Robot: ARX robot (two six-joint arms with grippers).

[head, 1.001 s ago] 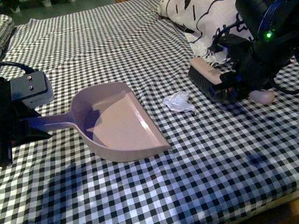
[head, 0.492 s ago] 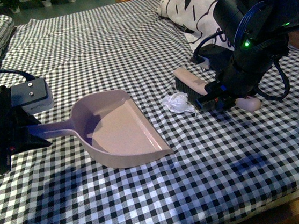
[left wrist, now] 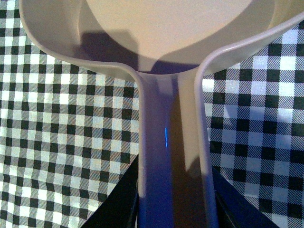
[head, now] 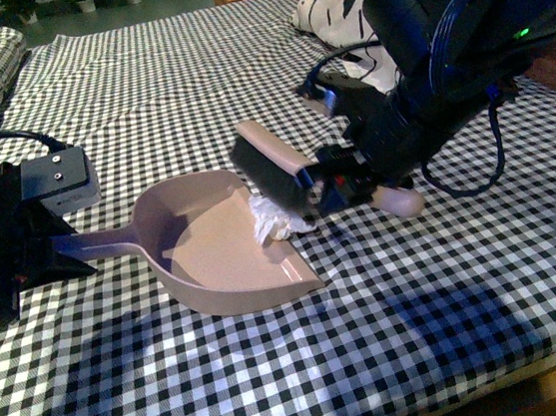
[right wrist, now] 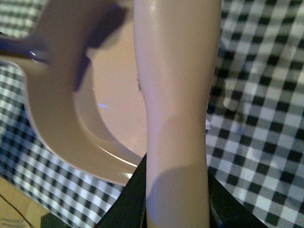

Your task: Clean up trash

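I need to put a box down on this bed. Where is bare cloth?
Bare cloth: the near strip in front of the dustpan, and the far stretch behind it, left of the pillow. Crowded: the middle, where brush, trash and both arms meet.

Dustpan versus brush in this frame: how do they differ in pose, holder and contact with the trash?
The dustpan lies flat on the checked cloth, handle in the left gripper; the brush is tilted, held by the right gripper. The dustpan is the wider, open scoop; the brush is narrow with dark bristles. The trash sits at the dustpan's lip, the brush pressing behind it. Both are mauve plastic.
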